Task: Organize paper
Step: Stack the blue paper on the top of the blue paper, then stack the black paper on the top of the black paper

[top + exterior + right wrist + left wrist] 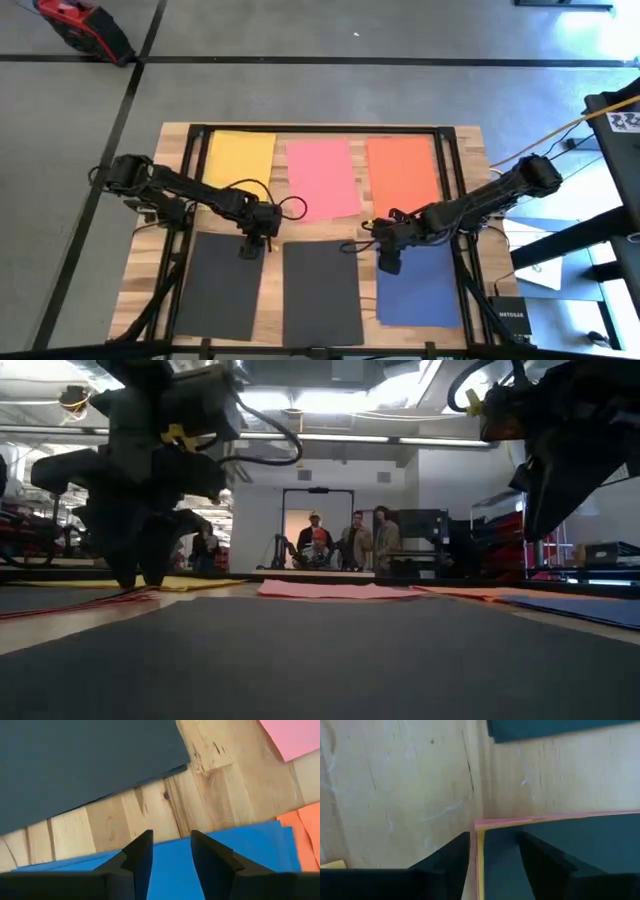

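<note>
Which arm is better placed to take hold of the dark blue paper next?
Right. The right pincer hangs over the left edge of the dark blue paper, fingers open across that edge. The left pincer is over the left black paper.

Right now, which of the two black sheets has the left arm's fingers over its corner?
The black sheet on the left; the left gripper hangs over its far corner, while the middle black sheet lies free.

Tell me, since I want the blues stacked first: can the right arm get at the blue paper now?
Probably yes. The right claw sits open right over the left edge of the blue paper, with nothing lying on that sheet or between them. The left claw hangs open over the black paper.
</note>
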